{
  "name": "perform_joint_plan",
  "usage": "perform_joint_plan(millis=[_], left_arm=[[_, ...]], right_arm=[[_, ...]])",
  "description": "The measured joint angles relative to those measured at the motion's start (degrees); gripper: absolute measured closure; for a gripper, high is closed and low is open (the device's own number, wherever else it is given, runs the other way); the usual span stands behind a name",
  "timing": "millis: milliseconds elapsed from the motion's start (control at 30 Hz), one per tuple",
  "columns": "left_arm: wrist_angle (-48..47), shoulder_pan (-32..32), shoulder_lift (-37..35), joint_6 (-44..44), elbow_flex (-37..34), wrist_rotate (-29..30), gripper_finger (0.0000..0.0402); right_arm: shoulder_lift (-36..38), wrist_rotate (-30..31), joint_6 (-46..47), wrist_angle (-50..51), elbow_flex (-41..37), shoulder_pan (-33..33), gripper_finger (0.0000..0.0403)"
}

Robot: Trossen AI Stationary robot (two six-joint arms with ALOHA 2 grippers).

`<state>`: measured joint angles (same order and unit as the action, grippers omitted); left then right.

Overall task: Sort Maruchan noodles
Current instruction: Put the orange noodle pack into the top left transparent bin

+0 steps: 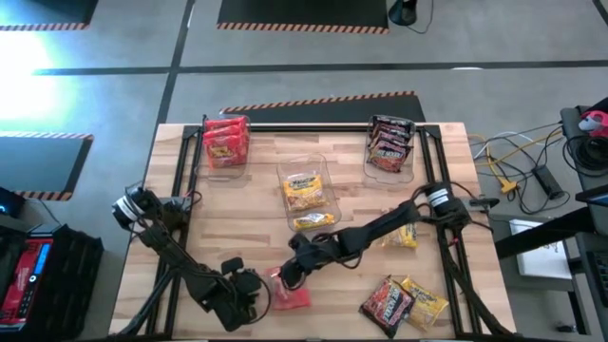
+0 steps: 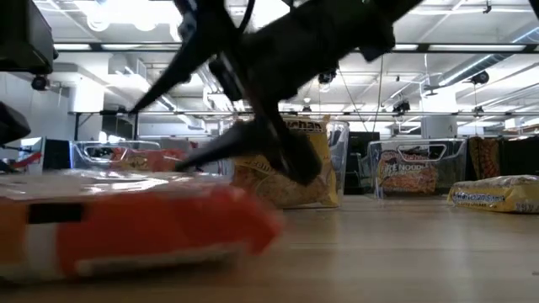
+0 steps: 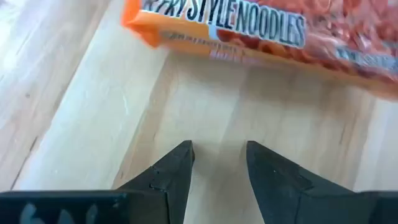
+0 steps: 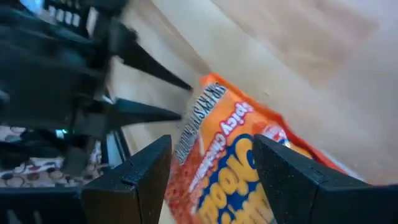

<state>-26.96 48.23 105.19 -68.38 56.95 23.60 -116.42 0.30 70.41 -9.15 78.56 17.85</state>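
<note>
A loose red noodle packet (image 1: 293, 296) lies flat on the table near its near edge, and fills the low view's near left (image 2: 126, 227). My right gripper (image 1: 290, 271) hangs over it, open, one finger beside the packet's edge and the other over its printed face, without touching. My left gripper (image 1: 258, 290) is open and low over the wood just left of the packet (image 3: 249, 31), fingers pointing at it. Three clear bins stand at the far side and hold red (image 1: 226, 141), yellow (image 1: 306, 190) and dark (image 1: 389, 144) packets.
A loose yellow packet (image 1: 399, 236) lies right of centre. A dark packet (image 1: 385, 302) and another yellow one (image 1: 423, 302) lie near the near right corner. The two grippers are close together over the near middle. Bare wood shows left of centre.
</note>
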Motion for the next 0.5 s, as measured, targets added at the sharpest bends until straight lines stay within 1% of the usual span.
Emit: perform_joint_plan(millis=[167, 200, 267, 333, 500], left_arm=[[0.42, -0.16, -0.03, -1.12, 0.03, 0.82, 0.0264], [0.18, -0.16, -0.28, -0.99, 0.12, 1.27, 0.0264], [-0.98, 0.01, -1.04, -0.27, 0.17, 5.01, 0.0266], [-0.90, -0.02, -2.20, 0.93, 0.55, 7.52, 0.0270], [-0.78, -0.13, -2.85, 7.10, 2.33, 9.25, 0.0280]], right_arm=[[-1.48, -4.90, 2.00, -1.20, 0.22, 0.00, 0.0188], [-1.34, -4.92, 1.89, -1.18, 0.22, 0.02, 0.0188], [-0.73, -4.91, 0.78, -0.73, 0.23, 0.04, 0.0188], [0.06, -4.83, -0.01, -0.91, 0.53, 0.02, 0.0188], [0.47, -4.80, -0.39, -0.31, 0.69, -0.02, 0.0188]])
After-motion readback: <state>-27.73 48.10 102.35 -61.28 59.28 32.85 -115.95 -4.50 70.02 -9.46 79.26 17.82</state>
